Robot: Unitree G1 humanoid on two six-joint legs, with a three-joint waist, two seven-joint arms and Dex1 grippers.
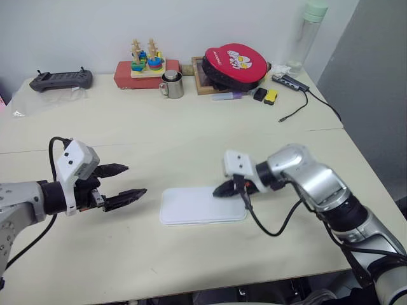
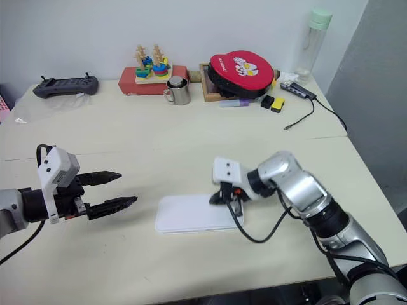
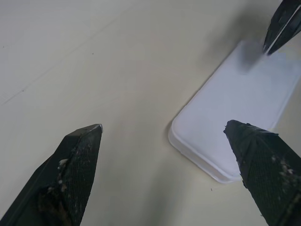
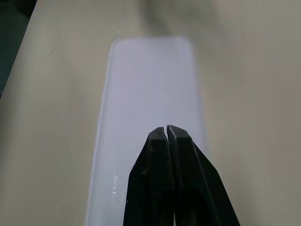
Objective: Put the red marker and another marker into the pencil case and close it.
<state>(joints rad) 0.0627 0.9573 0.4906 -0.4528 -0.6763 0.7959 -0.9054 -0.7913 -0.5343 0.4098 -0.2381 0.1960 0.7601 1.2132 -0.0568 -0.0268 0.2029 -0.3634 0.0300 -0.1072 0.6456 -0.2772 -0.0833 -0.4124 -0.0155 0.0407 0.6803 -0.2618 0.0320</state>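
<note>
Cream table (image 1: pixel 191 267) carries the pencil case (image 1: pixel 200 206), lid already down; task looks nearly finished. Right gripper (image 1: pixel 222 189), jaws pinched empty, hovers over its right end; left gripper (image 1: pixel 130 183) gapes empty.

Smooth white plastic pencil case (image 1: pixel 202 205)

The left gripper (image 1: pixel 124 183) reaches in from the table's left side, roughly level, its two black fingers (image 3: pixel 75 165) spread wide apart — nothing between them. The right arm bends in from the front right corner, wrist turned toward the left; the right gripper (image 1: pixel 224 189) has its fingers (image 4: pixel 168 155) pressed together — tips angled downward.
</note>
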